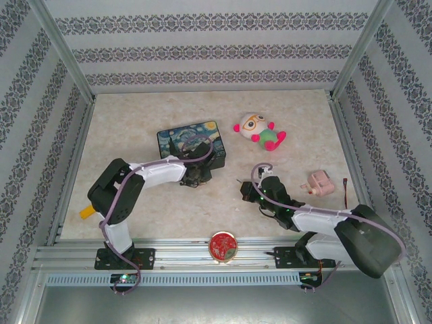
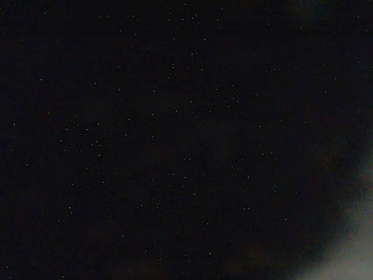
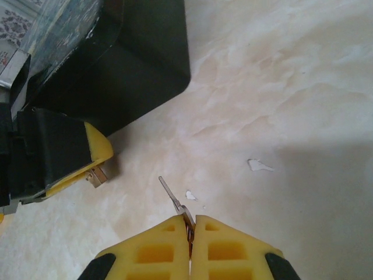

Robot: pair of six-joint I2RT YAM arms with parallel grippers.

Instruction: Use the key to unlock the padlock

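Note:
My right gripper [image 3: 190, 220] is shut on the key [image 3: 170, 194]. The key's thin silvery blade sticks out ahead, up and to the left, just above the table. To its left, a small brass-coloured padlock [image 3: 98, 175] pokes out under a yellow finger [image 3: 87, 153] of my left gripper, which looks shut on it. A short stretch of bare table separates the key tip from the padlock. From above, the left gripper [image 1: 197, 177] sits at the front edge of the tin box and the right gripper [image 1: 244, 190] is to its right. The left wrist view is too dark to read.
A dark starry-night tin box [image 1: 192, 139] stands right behind the left gripper. A plush doll [image 1: 260, 131] lies at the back right and a pink object [image 1: 320, 182] at the right. A red round lid [image 1: 223, 245] sits at the near edge, and a yellow piece [image 1: 86, 212] at the left.

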